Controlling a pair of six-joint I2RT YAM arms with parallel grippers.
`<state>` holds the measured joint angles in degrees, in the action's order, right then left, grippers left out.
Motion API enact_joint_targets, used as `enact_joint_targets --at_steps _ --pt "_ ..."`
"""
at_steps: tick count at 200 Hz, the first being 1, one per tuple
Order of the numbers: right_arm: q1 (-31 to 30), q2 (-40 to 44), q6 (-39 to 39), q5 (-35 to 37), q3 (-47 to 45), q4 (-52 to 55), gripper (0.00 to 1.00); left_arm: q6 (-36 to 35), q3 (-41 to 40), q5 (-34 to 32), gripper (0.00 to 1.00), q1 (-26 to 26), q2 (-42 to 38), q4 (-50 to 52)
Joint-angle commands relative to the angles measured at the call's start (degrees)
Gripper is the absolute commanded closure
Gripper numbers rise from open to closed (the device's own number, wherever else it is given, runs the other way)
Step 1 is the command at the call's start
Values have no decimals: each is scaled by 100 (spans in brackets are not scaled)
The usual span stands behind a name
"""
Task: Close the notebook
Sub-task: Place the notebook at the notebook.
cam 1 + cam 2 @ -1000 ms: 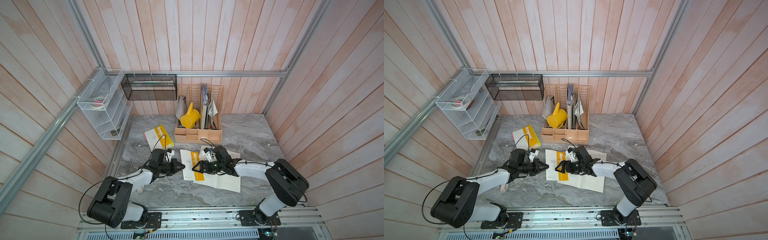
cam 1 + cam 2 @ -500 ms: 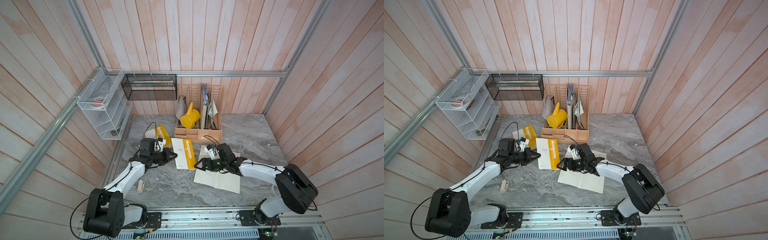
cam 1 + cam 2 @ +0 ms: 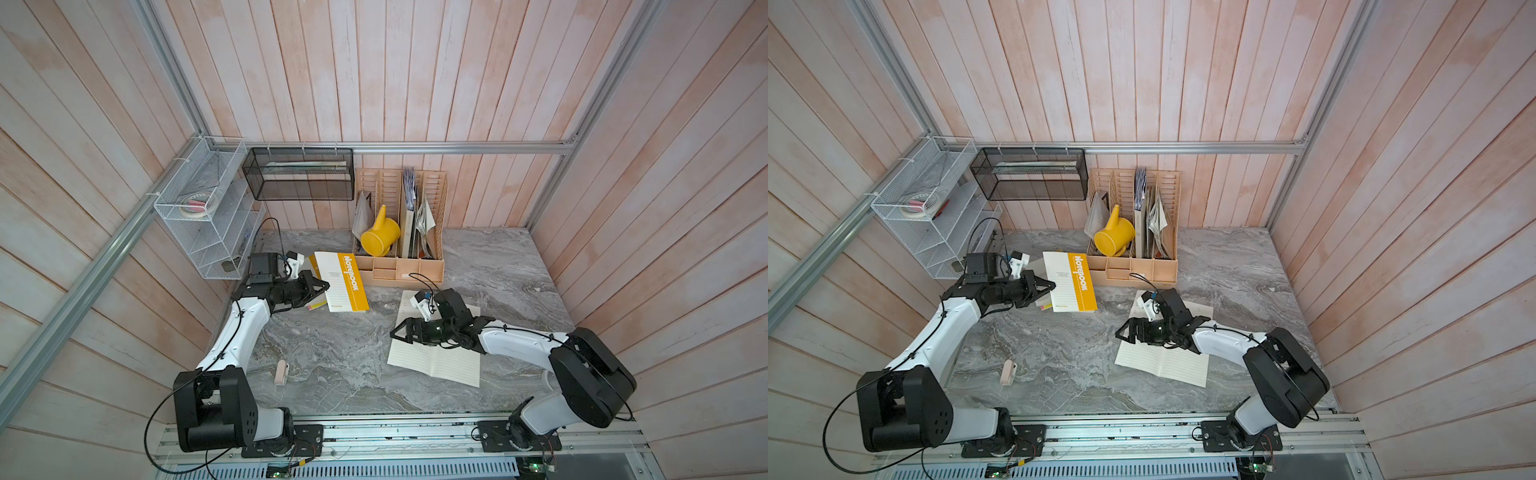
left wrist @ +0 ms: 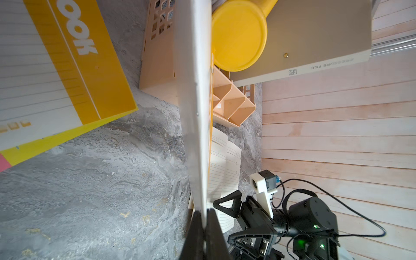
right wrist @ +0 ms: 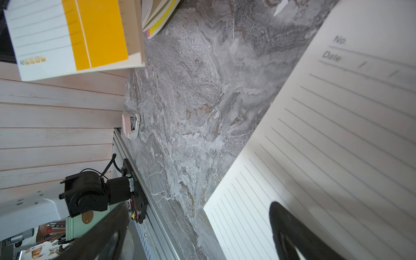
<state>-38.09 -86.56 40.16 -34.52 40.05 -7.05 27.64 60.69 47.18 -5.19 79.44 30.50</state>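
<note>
The notebook shows as two parts. A half with a yellow-and-white "Notebook" cover (image 3: pixel 343 280) (image 3: pixel 1073 282) hangs off the table at the back left. My left gripper (image 3: pixel 326 286) (image 4: pixel 203 213) is shut on its edge, which appears edge-on in the left wrist view. Its lined pages (image 3: pixel 432 353) (image 5: pixel 326 146) lie flat on the table. My right gripper (image 3: pixel 409 338) (image 5: pixel 200 206) stands open over their left edge, one finger above the paper. Bare table shows between the two parts in both top views; I cannot tell whether they are joined.
A second yellow notebook (image 4: pixel 67 67) lies on the table under the raised half. Behind it stand a wooden organizer (image 3: pixel 399 266) with a yellow watering can (image 3: pixel 379 237), a white wire rack (image 3: pixel 208 208) and a black mesh basket (image 3: pixel 299 174). A small beige object (image 3: pixel 281 372) lies front left.
My left gripper has lifted the cover half off the table and carried it back and to the left, away from the lined pages. The right gripper has stayed over the pages.
</note>
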Motion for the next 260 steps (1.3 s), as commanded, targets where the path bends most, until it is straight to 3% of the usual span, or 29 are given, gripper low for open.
enact_joint_targets --at_steps 1,37,151,260 --pt "34 18 -114 -85 -94 -88 2 -272 310 159 100 -245 175 171" --pt "62 26 -114 -119 -132 -116 2 -67 562 396 100 -551 520 -179" --pt "284 167 -158 -160 -401 -89 2 128 1482 94 100 -780 1894 -662" --pt "385 210 -140 -186 -446 -82 2 -39 1651 -184 100 -903 2819 -775"
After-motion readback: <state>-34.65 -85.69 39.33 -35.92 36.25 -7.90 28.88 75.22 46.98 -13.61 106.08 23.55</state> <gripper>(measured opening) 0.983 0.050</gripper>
